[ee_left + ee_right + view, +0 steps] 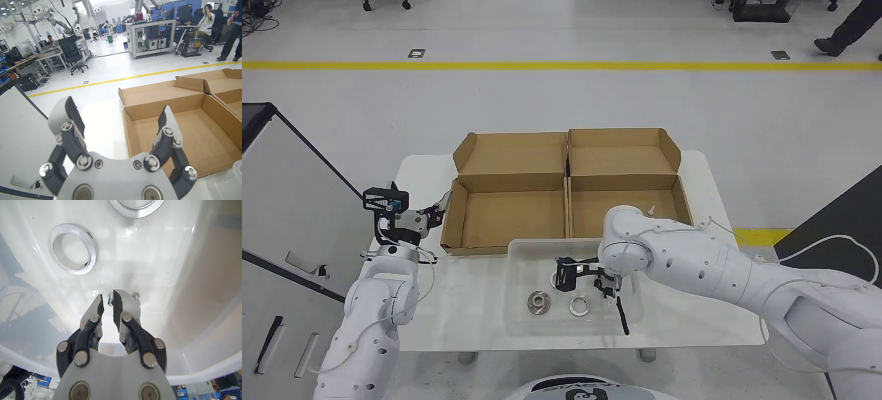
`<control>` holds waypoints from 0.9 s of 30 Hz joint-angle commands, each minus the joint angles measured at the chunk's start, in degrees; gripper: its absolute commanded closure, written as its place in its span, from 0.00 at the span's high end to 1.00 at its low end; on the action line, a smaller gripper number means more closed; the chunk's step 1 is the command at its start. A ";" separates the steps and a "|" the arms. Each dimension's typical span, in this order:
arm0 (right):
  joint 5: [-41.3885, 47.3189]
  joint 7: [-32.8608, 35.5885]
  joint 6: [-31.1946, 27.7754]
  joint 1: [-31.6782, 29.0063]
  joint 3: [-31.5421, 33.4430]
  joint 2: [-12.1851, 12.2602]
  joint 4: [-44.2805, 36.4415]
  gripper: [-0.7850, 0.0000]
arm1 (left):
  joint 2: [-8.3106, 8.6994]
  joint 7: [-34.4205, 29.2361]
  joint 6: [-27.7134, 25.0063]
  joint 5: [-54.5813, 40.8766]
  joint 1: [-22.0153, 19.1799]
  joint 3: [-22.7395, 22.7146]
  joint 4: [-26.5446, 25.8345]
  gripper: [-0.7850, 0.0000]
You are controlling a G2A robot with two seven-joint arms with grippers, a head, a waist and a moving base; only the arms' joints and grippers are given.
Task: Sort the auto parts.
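A clear plastic bin (527, 248) at the table's front holds two silver metal rings (539, 300) (579, 306). In the right wrist view one ring (73, 248) lies whole, another ring (136, 207) is cut off at the edge, and two small bolts lie on the bin floor. My right gripper (108, 299) (607, 290) is down inside the bin, narrowly open, with one bolt (110, 300) between its tips; the other bolt (136, 297) lies just beside a finger. My left gripper (118, 106) (442, 205) hangs wide open and empty by the left cardboard box's (179, 136) outer corner.
Two open cardboard boxes (504, 215) (627, 210) stand side by side behind the bin, flaps up at the back. A white panel (292, 215) leans left of the table. A thin black object (623, 318) shows in the bin's front right.
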 commanded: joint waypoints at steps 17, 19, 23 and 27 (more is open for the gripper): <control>-0.56 1.61 1.61 0.52 0.11 0.08 -1.73 0.00 | 0.00 0.00 0.00 0.00 0.00 0.00 0.00 1.00; 0.25 1.79 1.79 0.77 0.68 0.38 -3.00 0.00 | 0.00 0.00 0.00 0.00 0.00 0.00 0.00 1.00; 2.25 1.79 1.79 1.34 2.29 1.42 -5.93 0.00 | 0.00 0.00 0.00 0.00 0.00 0.00 0.00 1.00; 5.20 0.95 0.95 2.10 4.80 3.05 -8.89 0.00 | 0.00 0.00 0.00 0.00 0.00 0.00 0.00 1.00</control>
